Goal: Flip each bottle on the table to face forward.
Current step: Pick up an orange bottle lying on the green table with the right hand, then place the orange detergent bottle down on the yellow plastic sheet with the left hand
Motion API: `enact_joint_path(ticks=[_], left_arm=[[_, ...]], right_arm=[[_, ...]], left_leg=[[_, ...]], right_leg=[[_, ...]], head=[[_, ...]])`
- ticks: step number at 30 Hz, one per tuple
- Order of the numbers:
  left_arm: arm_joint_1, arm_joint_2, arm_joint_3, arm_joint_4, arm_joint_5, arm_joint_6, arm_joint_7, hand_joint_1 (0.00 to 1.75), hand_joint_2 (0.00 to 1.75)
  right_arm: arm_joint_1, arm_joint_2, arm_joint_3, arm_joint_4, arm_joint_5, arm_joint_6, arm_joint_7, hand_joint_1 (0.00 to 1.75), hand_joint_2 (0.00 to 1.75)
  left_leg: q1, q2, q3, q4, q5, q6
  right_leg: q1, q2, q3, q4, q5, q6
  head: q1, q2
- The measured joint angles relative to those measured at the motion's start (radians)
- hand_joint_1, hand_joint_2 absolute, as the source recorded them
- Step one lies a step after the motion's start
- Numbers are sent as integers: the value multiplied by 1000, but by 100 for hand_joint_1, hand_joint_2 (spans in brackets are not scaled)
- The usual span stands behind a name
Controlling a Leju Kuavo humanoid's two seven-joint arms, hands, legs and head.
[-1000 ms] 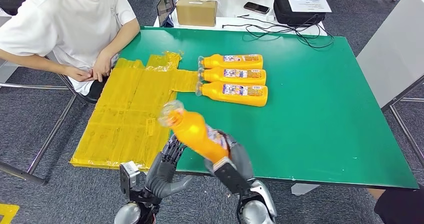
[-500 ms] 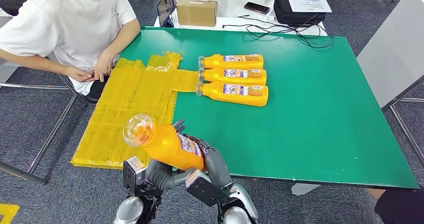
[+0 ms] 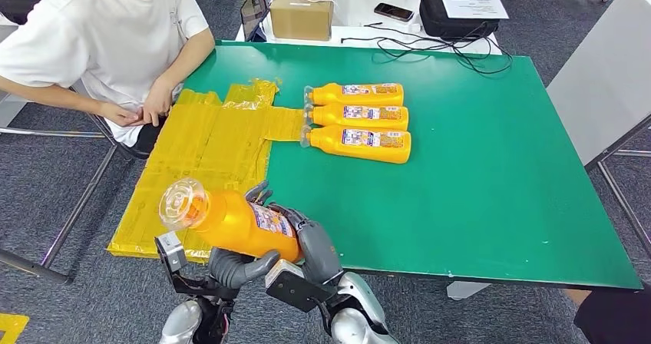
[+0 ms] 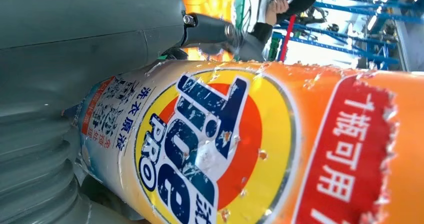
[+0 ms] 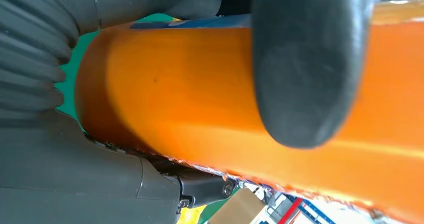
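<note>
An orange plastic detergent bottle lies clamped between both hands' fingers, at the green surface's near edge.

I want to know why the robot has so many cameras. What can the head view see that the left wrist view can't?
Head view alone: yellow sheets, a seated person in white, and both hands, left hand and right hand, gripping the held bottle. Left wrist view alone: the label up close, with its round logo and printed writing. Both show the held orange bottle, the left hand, and parts of the green table and the orange bottles on it.
</note>
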Motion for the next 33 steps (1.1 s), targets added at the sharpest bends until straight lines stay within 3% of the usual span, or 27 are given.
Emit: enact_joint_path(ticks=[2,3,6,14,27,28,31,33], left_arm=[[2,0,6,0,11,-4,5,175,175],[3,0,7,0,16,-4,7,175,175],[2,0,8,0,30,-6,11,175,175],[-7,-9,-2,-2,-18,111,29,175,175],[-21,-15,4,-15,-38,159,35,175,175],[-28,-11,6,-16,-79,194,47,175,175],[-84,47,41,12,-421,382,135,175,175],[-116,90,72,47,-576,423,170,175,175]], right_arm=[[-9,1,7,16,16,-12,8,14,175],[-11,1,11,23,27,-21,12,0,131],[-13,3,22,38,68,-69,19,0,0],[12,4,33,43,173,-271,32,0,0],[23,-3,38,40,187,-310,31,0,0],[26,-5,39,37,194,-330,30,0,0],[48,-16,41,-1,230,-390,30,0,0],[57,-21,41,-19,233,-392,30,0,0]], left_leg=[[0,0,0,0,0,0],[0,0,0,0,0,0],[0,0,0,0,0,0],[0,0,0,0,0,0],[0,0,0,0,0,0],[0,0,0,0,0,0],[0,0,0,0,0,0],[1,0,0,0,0,0]], right_leg=[[0,0,0,0,0,0],[0,0,0,0,0,0],[0,0,0,0,0,0],[0,0,0,0,0,0],[0,0,0,0,0,0],[0,0,0,0,0,0],[1,0,0,0,0,0],[1,1,0,0,0,0]], head=[[0,0],[0,0],[0,0],[0,0],[0,0],[0,0],[0,0],[0,0]])
